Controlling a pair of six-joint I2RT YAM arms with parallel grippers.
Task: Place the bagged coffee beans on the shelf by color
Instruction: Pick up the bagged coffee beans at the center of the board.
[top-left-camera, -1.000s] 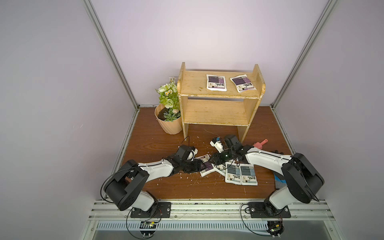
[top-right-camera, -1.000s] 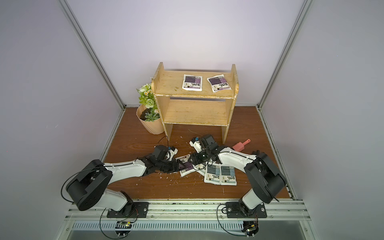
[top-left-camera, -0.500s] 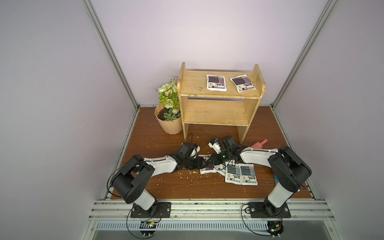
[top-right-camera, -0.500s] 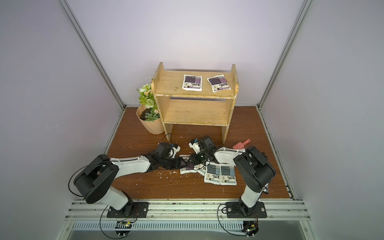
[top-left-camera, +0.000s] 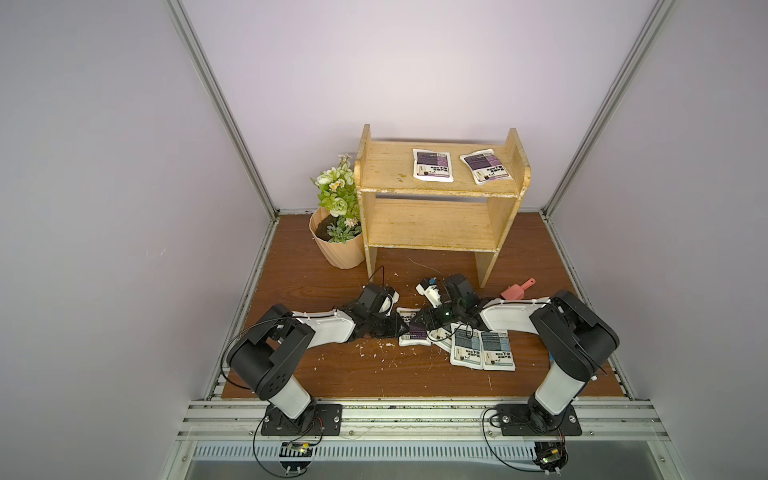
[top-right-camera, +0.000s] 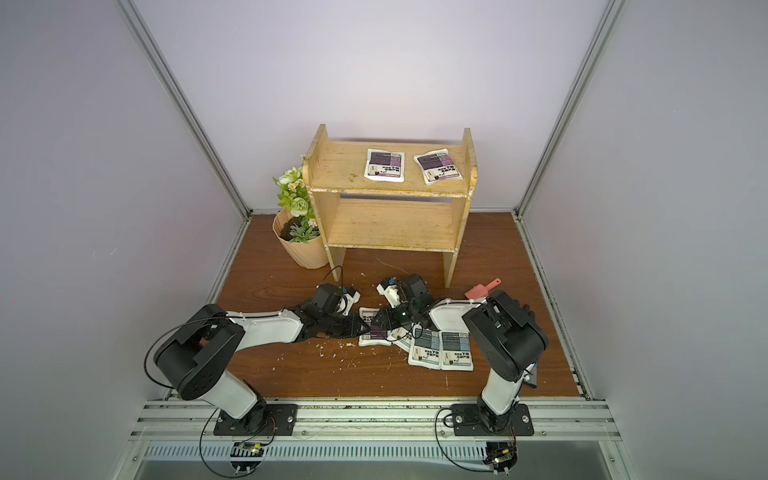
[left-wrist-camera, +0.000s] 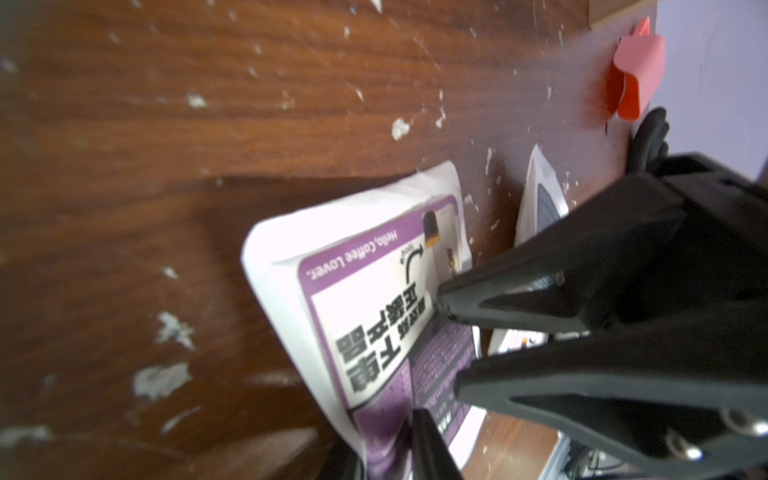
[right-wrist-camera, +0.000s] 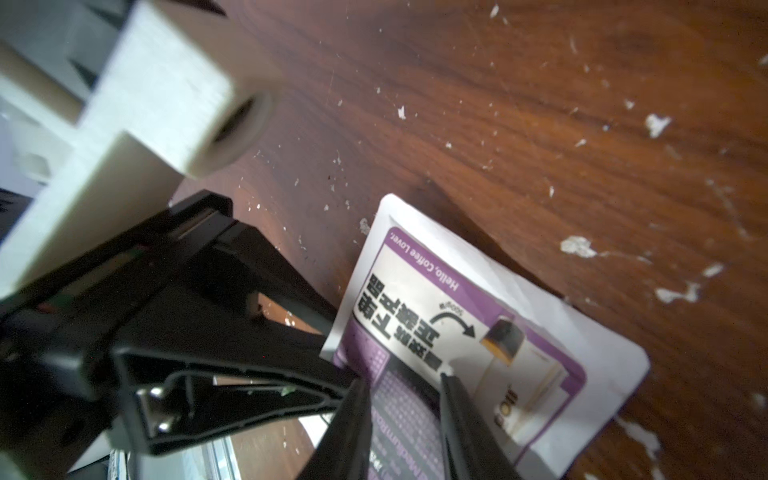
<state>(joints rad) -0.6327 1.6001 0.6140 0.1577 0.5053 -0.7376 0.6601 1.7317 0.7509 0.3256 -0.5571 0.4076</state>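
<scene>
A purple-blocked coffee bag (top-left-camera: 412, 337) (left-wrist-camera: 365, 316) (right-wrist-camera: 519, 332) lies on the brown table in front of the shelf (top-left-camera: 436, 232). My left gripper (top-left-camera: 397, 328) (left-wrist-camera: 386, 444) is shut on its near edge, which is lifted a little. My right gripper (top-left-camera: 419, 322) (right-wrist-camera: 402, 380) comes from the opposite side, its jaws apart and both tips resting on the bag's printed face. Two purple bags (top-left-camera: 432, 165) (top-left-camera: 485, 166) lie on the shelf's top board. Two grey-blue bags (top-left-camera: 467, 351) (top-left-camera: 496, 355) lie side by side under the right arm, with another bag (top-left-camera: 442, 336) partly hidden beside them.
A peach flowerpot (top-left-camera: 338, 249) with flowers stands left of the shelf. A pink scoop (top-left-camera: 517, 291) lies right of the shelf's front leg. White scraps litter the table (top-left-camera: 374, 374). Walls close in on three sides. The shelf's lower board is bare.
My left gripper's jaws have closed on the purple bag's edge. The right gripper's fingers have narrowed slightly and stay on the bag's face.
</scene>
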